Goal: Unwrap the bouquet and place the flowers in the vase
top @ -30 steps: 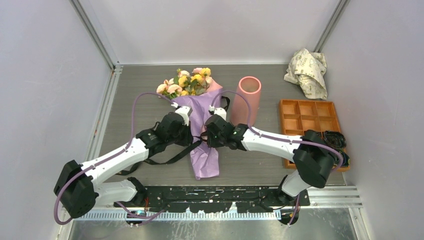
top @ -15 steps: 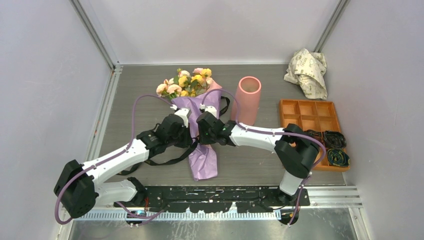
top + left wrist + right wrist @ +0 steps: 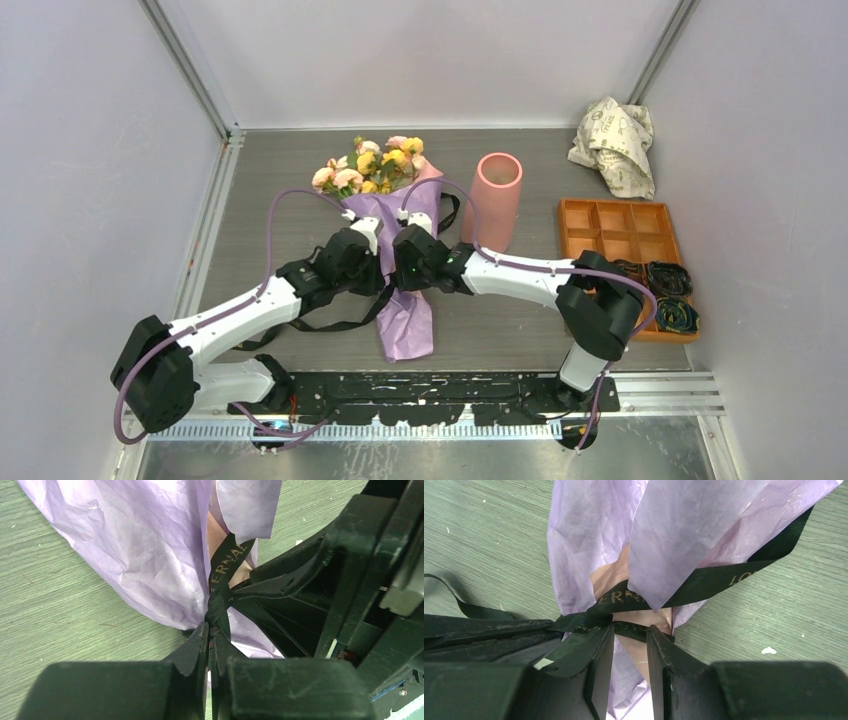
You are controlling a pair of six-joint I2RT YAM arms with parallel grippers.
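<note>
bouquet [image 3: 395,215], left of vase [image 3: 497,195]: wrapped, black ribbon [image 3: 225,562] tied; no flowers [image 3: 375,165] in vase yet. left gripper [image 3: 209,630] pinches the ribbon; right gripper [image 3: 630,632] jaws apart astride it.

Bright, diffuse overhead light; soft faint shadows on table [image 3: 262,205]. Top view sharp. Wrist views: nearest fingers [image 3: 187,656] dark, blurred.

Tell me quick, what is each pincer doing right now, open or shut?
Left pincer: closed, pinching the black ribbon.
Right pincer: open, tips either side of that ribbon, not clamping it.
</note>
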